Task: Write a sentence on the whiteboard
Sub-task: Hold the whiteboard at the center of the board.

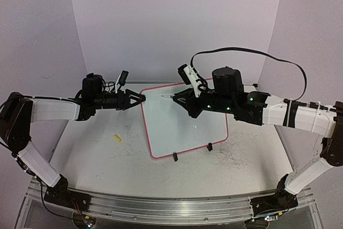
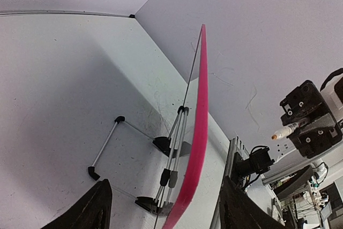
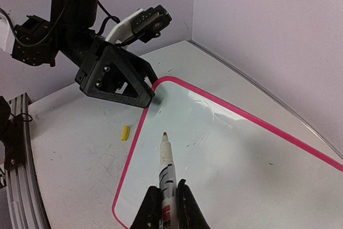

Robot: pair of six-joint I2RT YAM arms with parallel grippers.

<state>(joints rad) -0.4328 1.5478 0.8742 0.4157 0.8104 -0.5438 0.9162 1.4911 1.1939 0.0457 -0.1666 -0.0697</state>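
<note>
The whiteboard [image 1: 182,127], white with a pink rim, lies between the arms. My left gripper [image 1: 140,98] is at its far left corner. In the left wrist view the pink rim [image 2: 199,132] runs edge-on between the open fingers [image 2: 94,207], with a gap on each side. My right gripper [image 3: 167,207] is shut on a white marker [image 3: 166,164]. The marker's orange tip points at the board [image 3: 230,148] near that same corner, well clear of the surface. No sentence is written yet; the board's face shows only faint smudges.
A small yellow cap [image 1: 117,138] lies on the table left of the board. Two black clips [image 1: 175,157] sit on the board's near edge. Grey scribbles mark the table [image 1: 236,159] at the right. A black cable [image 1: 252,52] arcs above the right arm.
</note>
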